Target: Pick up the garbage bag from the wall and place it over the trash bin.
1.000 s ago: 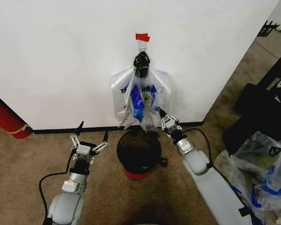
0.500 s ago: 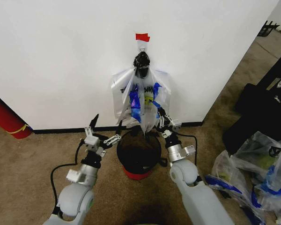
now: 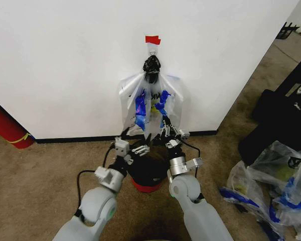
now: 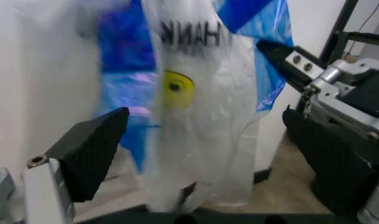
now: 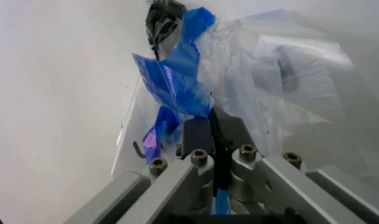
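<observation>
Bag (image 3: 151,108) hangs on hook (image 3: 152,47) at wall (image 3: 65,60), directly above bin (image 3: 146,182). Right claw (image 3: 165,130) pinched shut on bag's lower blue band. Left claw (image 3: 132,142) spread wide just beside bag bottom. You should close left on opposite rim part, then lift both together so handles clear hook.

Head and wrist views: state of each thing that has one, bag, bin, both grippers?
Thin see-through garbage bag with blue bands: hanging from the hook on the white wall, lower end pinched.
Small red trash bin with black rim: upright on the carpet under the bag, no bag over it.
Left gripper: jaws open, at the bag's lower end.
Right gripper: jaws shut on the bag's plastic.
</observation>
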Controlling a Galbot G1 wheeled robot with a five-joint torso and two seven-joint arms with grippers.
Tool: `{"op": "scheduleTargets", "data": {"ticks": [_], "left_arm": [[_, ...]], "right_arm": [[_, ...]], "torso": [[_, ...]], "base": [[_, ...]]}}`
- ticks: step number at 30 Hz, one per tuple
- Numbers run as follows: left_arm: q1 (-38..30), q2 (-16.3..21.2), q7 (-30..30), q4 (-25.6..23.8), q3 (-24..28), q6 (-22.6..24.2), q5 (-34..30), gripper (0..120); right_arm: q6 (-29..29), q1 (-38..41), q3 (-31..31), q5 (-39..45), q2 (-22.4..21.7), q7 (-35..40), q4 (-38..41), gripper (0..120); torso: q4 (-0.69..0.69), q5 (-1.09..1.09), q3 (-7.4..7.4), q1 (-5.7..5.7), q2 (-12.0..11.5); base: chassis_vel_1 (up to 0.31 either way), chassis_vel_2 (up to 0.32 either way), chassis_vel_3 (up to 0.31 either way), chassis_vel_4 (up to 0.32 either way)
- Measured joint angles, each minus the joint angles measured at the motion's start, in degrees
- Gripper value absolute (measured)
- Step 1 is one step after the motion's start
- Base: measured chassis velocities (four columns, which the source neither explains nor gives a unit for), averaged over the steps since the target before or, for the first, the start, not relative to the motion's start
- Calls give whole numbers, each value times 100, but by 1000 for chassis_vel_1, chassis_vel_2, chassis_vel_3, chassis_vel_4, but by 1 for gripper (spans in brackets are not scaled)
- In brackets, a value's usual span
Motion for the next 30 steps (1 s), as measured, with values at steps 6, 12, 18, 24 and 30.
{"op": "scheduleTargets", "data": {"ticks": [6, 12, 18, 24, 30], "left_arm": [[-705, -53, -123, 536, 159, 81, -16, 100], [-908, -72, -181, 882, 155, 85, 168, 100], [-898, -207, -189, 1060, 201, 87, 195, 99], [-912, -404, -183, 1259, 82, 70, 44, 77], [-920, -484, -162, 1321, -30, 65, -154, 59]], "right_arm": [[-1, -77, 61, 2, -10, 3, 88, 0], [12, -190, 109, -99, -42, -51, 165, 0], [68, -311, 144, -201, -84, -142, 226, 0], [90, -407, 193, -215, -135, -183, 376, 0], [109, -444, 196, -240, -143, -208, 405, 0]], "torso": [[-1, 1, 0, 0, -1], [1, 1, 0, 0, -1], [1, 1, 0, 0, -1], [0, 0, 0, 0, -1], [0, 1, 0, 0, -1]], "base": [[0, 0, 0, 0], [0, 0, 0, 0], [0, 0, 0, 0], [0, 0, 0, 0], [0, 0, 0, 0]]}}
